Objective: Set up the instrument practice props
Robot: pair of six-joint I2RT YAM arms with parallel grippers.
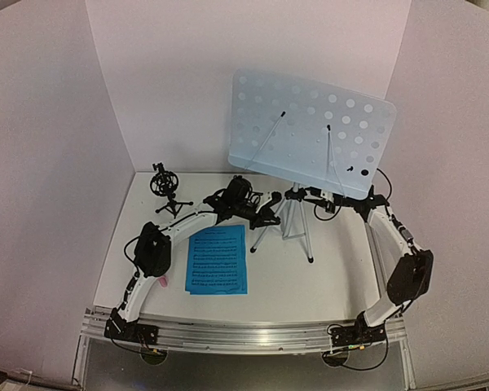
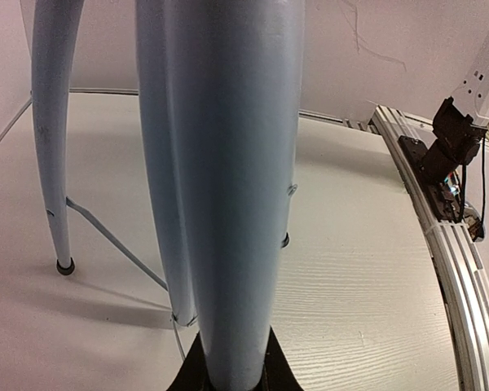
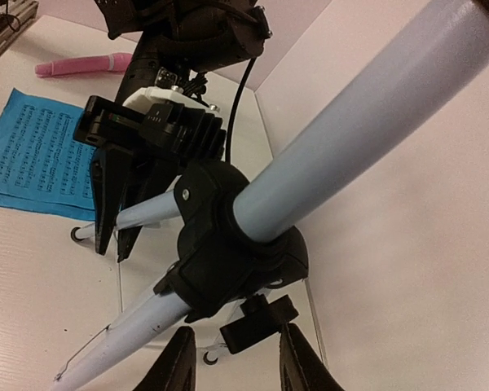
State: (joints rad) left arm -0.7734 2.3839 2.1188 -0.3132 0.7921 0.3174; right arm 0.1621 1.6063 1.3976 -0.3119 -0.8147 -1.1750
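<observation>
L hand (image 2: 230,371) clamped on a tripod leg (image 2: 228,163) – R hand (image 3: 238,363) parted at the hub.
R fingers (image 3: 176,365) sit either side of the black knob (image 3: 257,322) w/ a gap showing, not gripping. Pale blue music stand (image 1: 310,134) is upright toward the back-right of the surface (image 1: 326,277). Blue sheets (image 1: 218,259) lie flat nr the front edge, left of centre – pink marker (image 3: 81,63) just beyond them by the front-left corner. Mic holder (image 1: 165,189) stands at the back-left corner.

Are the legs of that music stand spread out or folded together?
Spread. The music stand has tripod legs splayed apart from the hub, feet planted separately on the table.
</observation>
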